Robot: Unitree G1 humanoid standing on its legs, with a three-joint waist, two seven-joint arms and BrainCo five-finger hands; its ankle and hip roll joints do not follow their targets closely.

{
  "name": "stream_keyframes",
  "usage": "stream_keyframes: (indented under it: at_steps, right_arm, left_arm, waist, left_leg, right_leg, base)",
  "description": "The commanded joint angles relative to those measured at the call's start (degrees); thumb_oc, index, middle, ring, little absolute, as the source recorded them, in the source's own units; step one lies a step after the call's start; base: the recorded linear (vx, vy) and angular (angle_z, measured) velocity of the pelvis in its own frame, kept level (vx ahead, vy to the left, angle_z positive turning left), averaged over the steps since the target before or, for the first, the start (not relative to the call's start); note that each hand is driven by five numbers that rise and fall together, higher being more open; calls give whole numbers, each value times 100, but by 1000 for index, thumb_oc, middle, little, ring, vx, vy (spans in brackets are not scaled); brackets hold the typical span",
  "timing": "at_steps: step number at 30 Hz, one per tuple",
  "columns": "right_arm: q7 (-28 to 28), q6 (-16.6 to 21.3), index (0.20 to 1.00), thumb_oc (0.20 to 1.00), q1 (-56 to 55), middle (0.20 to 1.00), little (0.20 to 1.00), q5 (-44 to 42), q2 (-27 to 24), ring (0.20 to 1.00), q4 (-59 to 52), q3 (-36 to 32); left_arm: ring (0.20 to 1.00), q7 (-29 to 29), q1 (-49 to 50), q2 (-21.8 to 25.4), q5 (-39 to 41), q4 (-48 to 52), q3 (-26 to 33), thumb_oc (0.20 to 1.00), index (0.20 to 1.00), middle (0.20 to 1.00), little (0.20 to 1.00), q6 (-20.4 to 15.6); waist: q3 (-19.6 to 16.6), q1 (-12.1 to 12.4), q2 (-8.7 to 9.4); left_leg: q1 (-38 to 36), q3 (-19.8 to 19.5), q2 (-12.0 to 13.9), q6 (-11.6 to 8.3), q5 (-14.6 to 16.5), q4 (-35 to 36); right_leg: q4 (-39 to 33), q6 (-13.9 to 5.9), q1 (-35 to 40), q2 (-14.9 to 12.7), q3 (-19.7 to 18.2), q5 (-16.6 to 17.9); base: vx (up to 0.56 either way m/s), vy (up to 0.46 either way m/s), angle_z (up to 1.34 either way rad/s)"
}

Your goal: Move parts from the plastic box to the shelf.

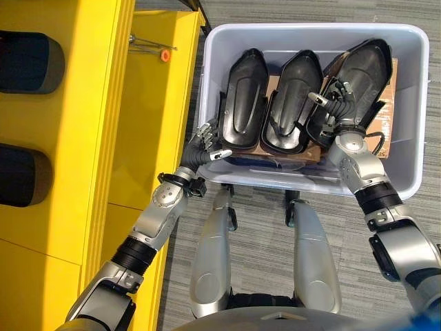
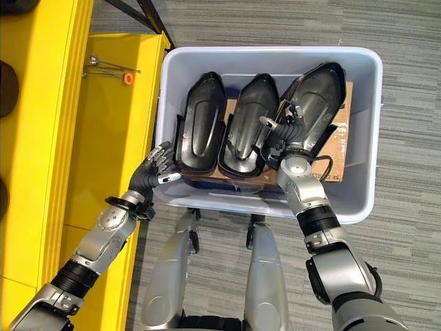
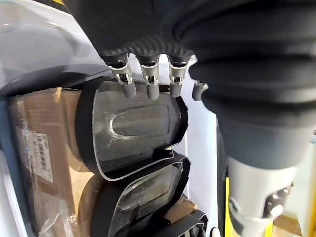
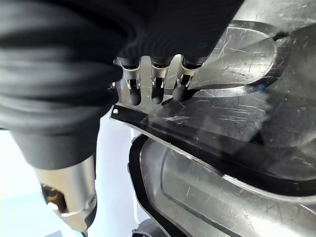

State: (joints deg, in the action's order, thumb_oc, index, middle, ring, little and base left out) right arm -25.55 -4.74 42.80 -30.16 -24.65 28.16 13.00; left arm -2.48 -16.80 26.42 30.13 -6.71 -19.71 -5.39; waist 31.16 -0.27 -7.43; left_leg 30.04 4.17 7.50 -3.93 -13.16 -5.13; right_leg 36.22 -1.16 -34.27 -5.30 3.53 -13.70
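Resting on the rightmost black part (image 1: 358, 76), the right hand (image 1: 335, 103) spreads its fingers (left hand (image 1: 205, 143) loosely open).

Both arms reach forward. Left hand (image 1: 204, 146) has loosely bent fingers, holding nothing. Right hand (image 1: 335, 105) fingers (image 4: 157, 92) are spread.

Under me runs grey carpet (image 1: 386, 27) in fine ribbed stripes. To my left, on a yellow surface, lies a thin metal rod (image 2: 110, 67) ending in an orange cap (image 2: 128, 78). A black strut (image 2: 141, 19) crosses the carpet near it. Brown cardboard (image 3: 39, 148) lies beneath the dark shells.
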Motion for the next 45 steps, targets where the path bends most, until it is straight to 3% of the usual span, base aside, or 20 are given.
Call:
stream_keyframes:
  at_steps: [1,2,5,11,16,21,24,31,34,45]
  right_arm:
    - [-1105,293,1000,1000,347,1000,1000,777,144,1000,-154,-44]
    - [-1496,483,1000,1000,359,1000,1000,1107,106,1000,-138,-93]
    - [-2179,562,1000,1000,367,1000,1000,2097,-24,1000,-280,-343]
    - [-3016,870,1000,1000,394,1000,1000,4191,-290,1000,-909,-495]
    - [-3431,745,1000,1000,82,1000,1000,5037,-418,1000,-1966,-486]
    - [-3737,577,1000,1000,-383,1000,1000,5065,-377,1000,-2626,-494]
    - [-3680,356,1000,1000,-930,1000,1000,4233,-246,1000,-2605,-483]
    - [-3613,648,1000,1000,-1160,1000,1000,3431,-72,1000,-2168,-410]
    - [-3460,623,1000,1000,-1193,1000,1000,2898,-40,1000,-1945,-484]
    - [-3049,634,1000,1000,-1014,1000,1000,2246,99,1000,-1327,-507]
  left_arm:
    - [1000,27,-104,62,-135,259,-44,1000,1000,1000,1000,-286]
    - [1000,23,-92,44,-128,262,-62,1000,1000,1000,1000,-334]
    - [1000,-95,-96,-7,-97,299,-178,1000,1000,1000,1000,-436]
    - [1000,-332,-97,-197,-67,409,-443,1000,1000,1000,1000,-616]
    - [1000,-357,37,-238,82,527,-487,1000,1000,1000,1000,-713]
    - [1000,-497,142,-323,110,652,-512,1000,1000,1000,1000,-910]
    - [1000,-649,219,-413,125,706,-481,1000,1000,1000,1000,-1025]
    - [1000,-674,163,-504,138,608,-504,1000,1000,1000,1000,-1038]
    - [1000,-748,116,-560,14,513,-540,1000,1000,1000,1000,-969]
    - [1000,-757,28,-571,125,493,-491,1000,1000,1000,1000,-859]
  waist:
    - [-137,88,68]
    - [-137,84,57]
    - [-137,39,13]
    - [-137,-36,-170]
    - [-137,-178,-256]
    - [-137,-345,-354]
    - [-137,-469,-395]
    - [-137,-520,-405]
    - [-137,-527,-409]
    - [-137,-415,-412]
  left_leg:
    - [-227,36,-370,139,1051,-427]
    - [-231,38,-373,143,1054,-418]
    - [-235,48,-391,146,1069,-399]
    - [-303,63,-449,131,1044,-286]
    - [-444,150,-452,101,1016,-128]
    - [-604,251,-450,80,1009,5]
    - [-727,304,-469,73,1044,39]
    - [-769,362,-448,107,1051,119]
    - [-748,358,-452,98,1060,85]
    - [-411,311,-513,120,1090,-158]
  right_leg:
    - [-522,-51,263,284,131,228]
    - [-537,-53,267,286,124,232]
    - [-547,-66,258,304,82,233]
    - [-706,-63,282,295,-7,291]
    - [-851,-99,335,239,-93,329]
    - [-925,-117,384,198,-197,329]
    - [-950,-103,445,163,-262,299]
    - [-1014,-99,433,165,-288,336]
    - [-873,-66,390,166,-269,268]
    - [-467,20,68,200,-176,121]
  base:
    - [0,0,0]
    - [8,32,0]
    - [3,63,1]
    - [0,90,-4]
    - [8,103,-9]
    - [27,121,-8]
    - [52,115,-12]
    - [4,14,-1]
    - [11,10,-1]
    - [1,-15,2]
